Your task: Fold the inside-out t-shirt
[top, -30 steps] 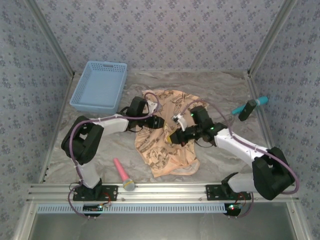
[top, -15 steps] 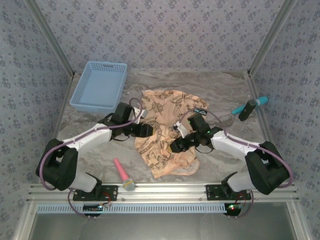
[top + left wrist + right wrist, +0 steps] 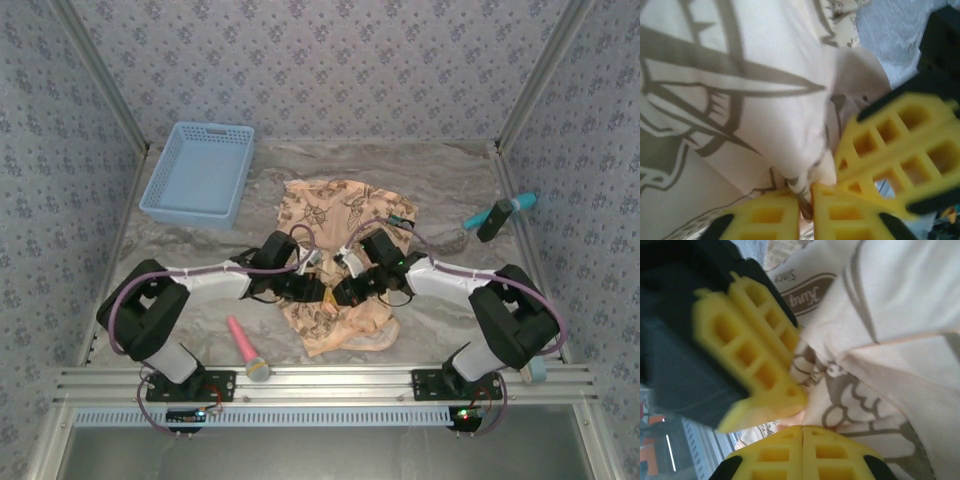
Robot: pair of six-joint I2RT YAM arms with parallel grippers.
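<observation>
Left claw (image 3: 805, 207) pinches a fold of the soft, crumpled inside-out t-shirt (image 3: 330, 215) while right claw (image 3: 802, 445) sits clenched against it.

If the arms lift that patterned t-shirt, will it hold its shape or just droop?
Probably droop: the t-shirt lies rumpled and puckers into soft folds where the left gripper pinches it. It looks thin, so likely light. Pushed, it would likely bunch up, not slide.
</observation>
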